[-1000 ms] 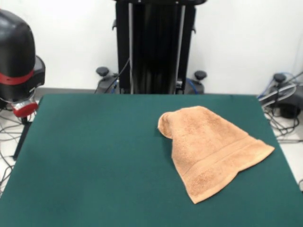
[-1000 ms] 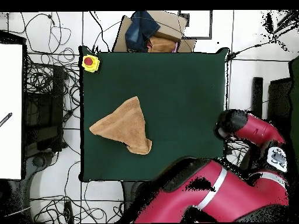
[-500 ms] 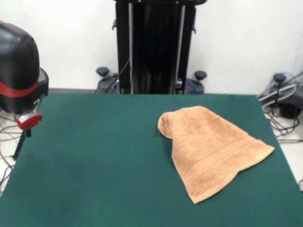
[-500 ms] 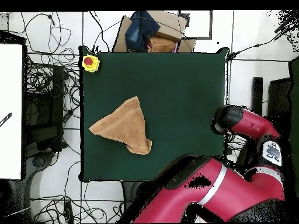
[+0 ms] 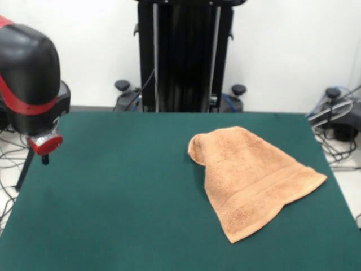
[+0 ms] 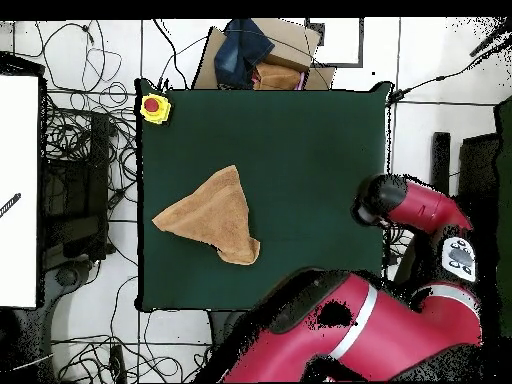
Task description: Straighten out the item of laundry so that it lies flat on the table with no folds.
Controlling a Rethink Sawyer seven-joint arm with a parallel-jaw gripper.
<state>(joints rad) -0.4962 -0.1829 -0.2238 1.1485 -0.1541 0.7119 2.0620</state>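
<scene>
Towel [image 5: 251, 178]: folded into a rough triangle, on the green surface [image 5: 124, 197], well apart from the arm's end [image 5: 42, 144]. Flattening not begun; all unfolding remains. Fingers: cannot tell.

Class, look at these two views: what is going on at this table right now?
A red and black robot arm is at one side edge of the green table, well apart from the peach-orange towel. Nothing touches the towel. It lies folded over in a rough triangle, one corner curled, so the flattening is not yet done.
</scene>
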